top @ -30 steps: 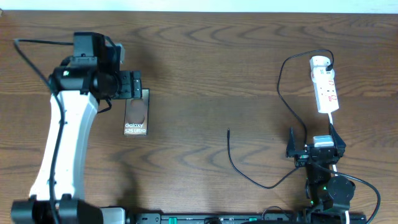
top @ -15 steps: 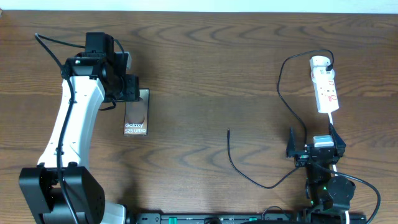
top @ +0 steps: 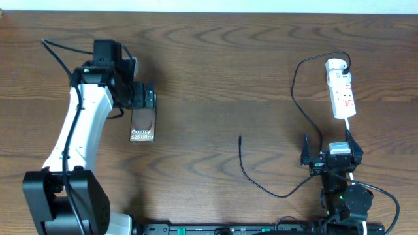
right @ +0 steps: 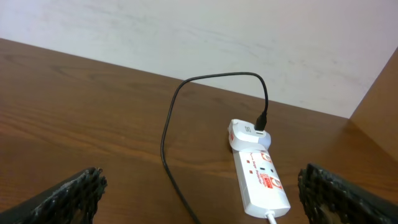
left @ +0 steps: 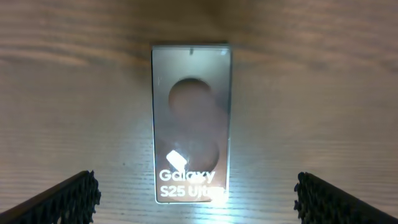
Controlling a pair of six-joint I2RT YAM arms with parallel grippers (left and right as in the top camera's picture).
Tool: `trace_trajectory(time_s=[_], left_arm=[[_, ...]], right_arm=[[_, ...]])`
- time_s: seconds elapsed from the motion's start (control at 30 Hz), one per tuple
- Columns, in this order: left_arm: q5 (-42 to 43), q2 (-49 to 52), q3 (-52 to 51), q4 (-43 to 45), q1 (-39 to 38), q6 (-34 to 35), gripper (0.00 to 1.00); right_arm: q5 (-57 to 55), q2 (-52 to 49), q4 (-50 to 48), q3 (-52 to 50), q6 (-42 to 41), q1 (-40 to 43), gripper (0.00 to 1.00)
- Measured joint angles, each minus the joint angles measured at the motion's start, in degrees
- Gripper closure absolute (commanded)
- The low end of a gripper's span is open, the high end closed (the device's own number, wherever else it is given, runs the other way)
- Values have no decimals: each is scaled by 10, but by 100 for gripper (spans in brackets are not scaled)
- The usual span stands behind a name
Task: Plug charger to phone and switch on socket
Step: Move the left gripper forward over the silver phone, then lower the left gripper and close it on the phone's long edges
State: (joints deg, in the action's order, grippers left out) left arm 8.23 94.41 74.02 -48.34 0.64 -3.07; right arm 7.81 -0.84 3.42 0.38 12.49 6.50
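The phone [top: 143, 124] lies flat on the wood at the left, its glossy brown face up and its white "Galaxy" lettering at the near end. In the left wrist view the phone [left: 191, 121] fills the centre. My left gripper [top: 142, 96] hangs over the phone's far end, open, with its fingertips [left: 78, 194] wide of the phone on both sides. The charger [top: 260, 186] is plugged into the far end of the socket [top: 341, 88], and its free tip lies bare on the table at mid-right. My right gripper [top: 330, 147] is open and empty just short of the socket [right: 258, 177].
A white cord leaves the socket's near end toward my right arm's base [top: 343, 199]. The charger cable [right: 169, 134] loops left of the socket. A pale wall [right: 205, 37] rises behind the table's far edge.
My left arm has swung in and its gripper has slid slightly toward the phone's far end. The phone, charger, socket and right arm have not moved.
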Motion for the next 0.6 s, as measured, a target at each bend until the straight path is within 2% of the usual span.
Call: trace_trajectory(time_s=[0.2,0.6], left_arm=[[-9,9,-63,35,0,0,0],[-9,10,-96,72,0,0,1]], right_arm=[[0,0,0,0,0,0,1],[0,0,0,0,0,0,1]])
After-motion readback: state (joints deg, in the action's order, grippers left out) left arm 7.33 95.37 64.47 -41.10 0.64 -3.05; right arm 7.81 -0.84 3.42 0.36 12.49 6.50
